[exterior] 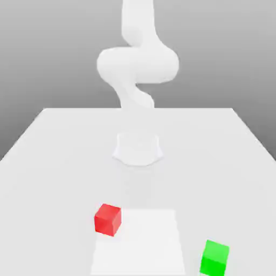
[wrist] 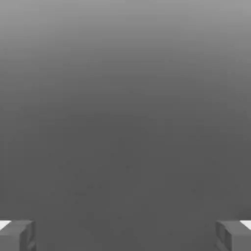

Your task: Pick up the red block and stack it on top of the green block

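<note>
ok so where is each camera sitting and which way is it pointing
Exterior view: off the arm, raised, looking down across the table at the arm and its base, with the red block and green block nearest the camera.
Hand view: on the hand, looking past two widely parted fingertips at plain grey.
Shared: no object; both show parts of the robot.
</note>
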Tool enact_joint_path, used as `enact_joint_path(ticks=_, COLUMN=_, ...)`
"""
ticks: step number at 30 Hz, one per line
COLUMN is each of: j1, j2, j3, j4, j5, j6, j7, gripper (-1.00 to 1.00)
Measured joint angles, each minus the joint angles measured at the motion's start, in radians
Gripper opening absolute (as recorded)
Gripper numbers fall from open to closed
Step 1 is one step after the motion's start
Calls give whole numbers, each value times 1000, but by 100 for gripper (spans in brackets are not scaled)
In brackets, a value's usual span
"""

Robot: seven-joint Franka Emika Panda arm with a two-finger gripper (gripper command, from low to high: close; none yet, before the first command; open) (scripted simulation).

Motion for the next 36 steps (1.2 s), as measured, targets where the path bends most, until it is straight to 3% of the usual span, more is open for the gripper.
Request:
enact_joint_path(ticks=18, j1=-113, j2=672, j3=-63, j4=-434, j5=-3, j6=423, j7=129, gripper=0)
enact_joint_path(ticks=25, j1=-137, j2=926, j3=-31, j4=-425, j5=44, j6=632, j7=101, gripper=0)
enact_joint_path(ticks=26, j1=-142, j2=950, j3=-25, j4=-422, j5=49, j6=653, j7=97, gripper=-100)
enact_joint_path(ticks=32, j1=-145, j2=962, j3=-22, j4=-420, j5=49, j6=663, j7=98, gripper=-100)
enact_joint_path(ticks=36, j1=-138, j2=862, j3=-34, j4=-435, j5=25, j6=578, j7=115, gripper=-100)
